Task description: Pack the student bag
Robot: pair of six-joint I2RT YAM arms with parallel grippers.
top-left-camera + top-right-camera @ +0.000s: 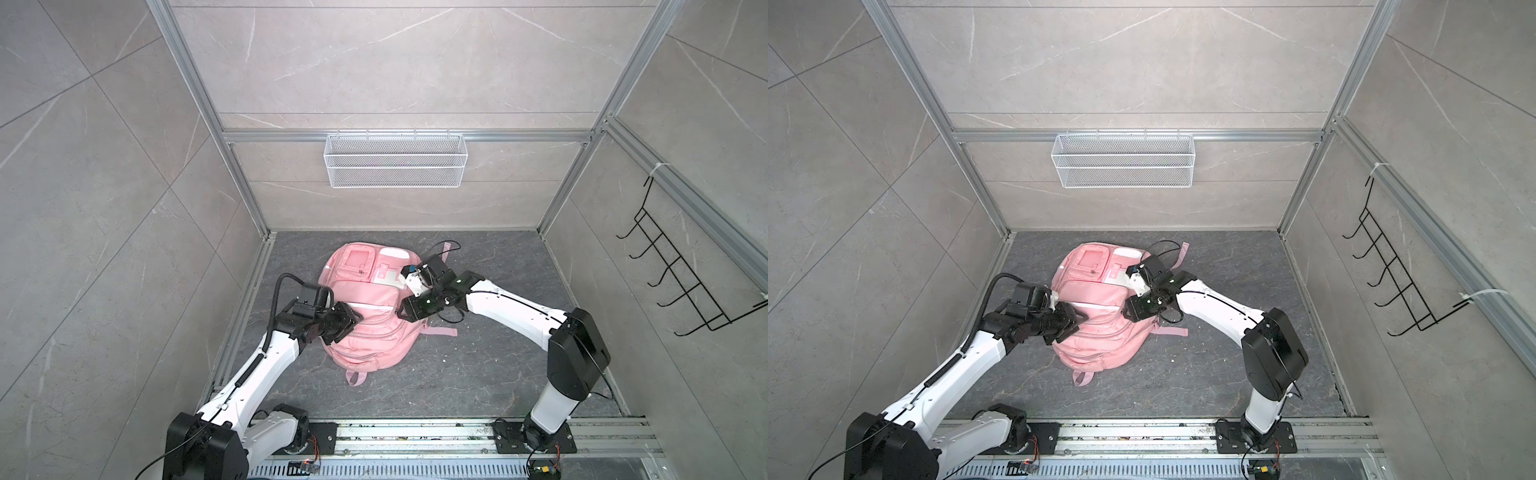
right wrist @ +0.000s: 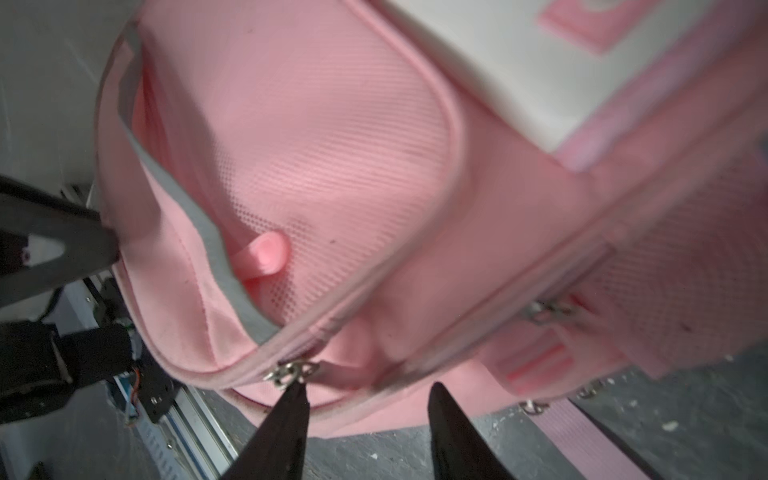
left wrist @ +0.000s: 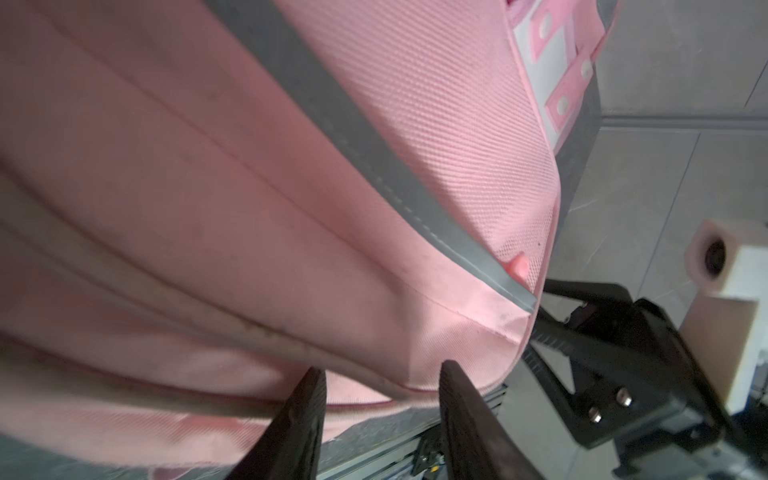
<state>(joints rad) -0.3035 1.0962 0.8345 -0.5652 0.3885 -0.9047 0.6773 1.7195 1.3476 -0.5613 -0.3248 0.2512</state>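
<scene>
The student bag [image 1: 374,332] is flanked at its left and right edges by the left gripper [image 3: 380,370] and right gripper [image 2: 365,384], both parted, nothing clamped. Open floor [image 1: 478,374] is seen nearer.

No text, brand, number or sign can be read in any view; the pink patches [image 3: 562,104] on the student bag's [image 1: 370,332] white flap [image 2: 519,70] show no legible writing.

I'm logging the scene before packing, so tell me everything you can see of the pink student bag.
The student bag is soft pink woven fabric, lying front-up on the grey floor. It has a white flap pocket, grey reflective strips, metal zip pulls and pink straps trailing out. The open left hand and right hand sit at its sides.
</scene>
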